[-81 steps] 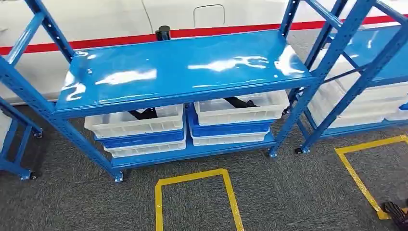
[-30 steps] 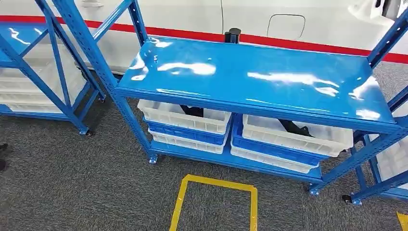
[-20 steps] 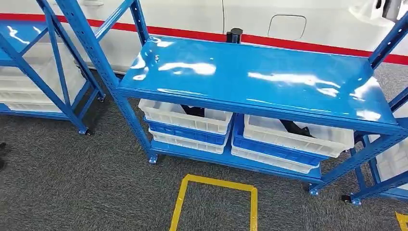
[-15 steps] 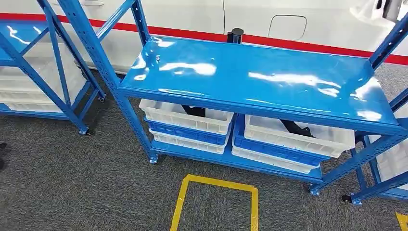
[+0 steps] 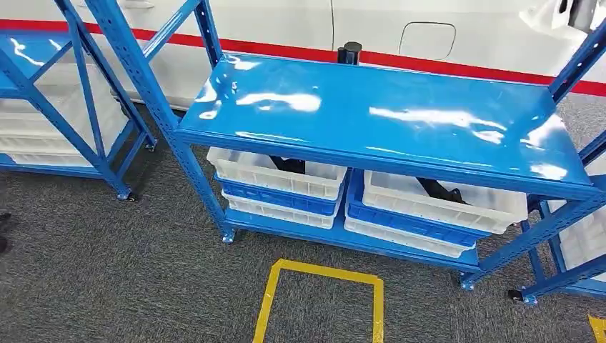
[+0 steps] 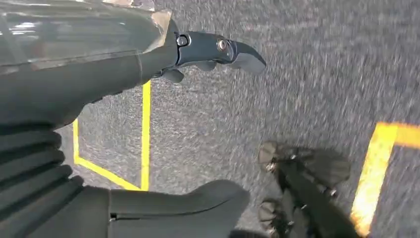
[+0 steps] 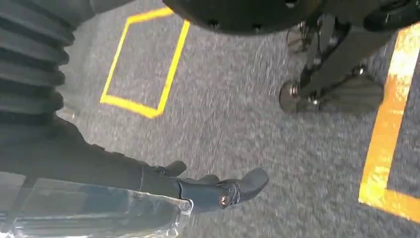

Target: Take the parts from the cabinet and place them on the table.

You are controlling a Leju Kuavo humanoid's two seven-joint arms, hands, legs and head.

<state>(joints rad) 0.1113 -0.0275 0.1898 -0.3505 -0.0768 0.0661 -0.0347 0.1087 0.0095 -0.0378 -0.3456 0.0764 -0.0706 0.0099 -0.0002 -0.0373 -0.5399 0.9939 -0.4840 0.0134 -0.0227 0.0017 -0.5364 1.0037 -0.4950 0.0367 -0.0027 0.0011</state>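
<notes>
Dark parts (image 5: 289, 165) lie in the upper white bin (image 5: 275, 174) at centre-left of the head view, and a second dark part (image 5: 439, 191) lies in the upper white bin (image 5: 446, 201) at centre-right. Both bins top stacks of white and blue bins on the lowest shelf of the blue cabinet (image 5: 379, 118), whose glossy top shelf spans the middle of the frame and carries nothing. No counter for delivery appears in any view.

Change: between the earliest head picture and those of the last second the whole scene swung sideways, which is camera motion, not motion of the cabinet. Over the final second the picture holds almost fixed, the cabinet creeping only slightly. Judged from this, the robot has finished turning and now stands squarely before the cabinet, with a yellow floor outline (image 5: 321, 300) at lower centre just ahead of it.

The left hand (image 6: 148, 124) and right hand (image 7: 163, 191) hang over grey carpet; the fingers (image 6: 220, 49) of the left and the fingers (image 7: 233, 191) of the right are released and apart, grasping nothing. The parts sit low under the top shelf, so reaching them would call for a deep downward reach.
</notes>
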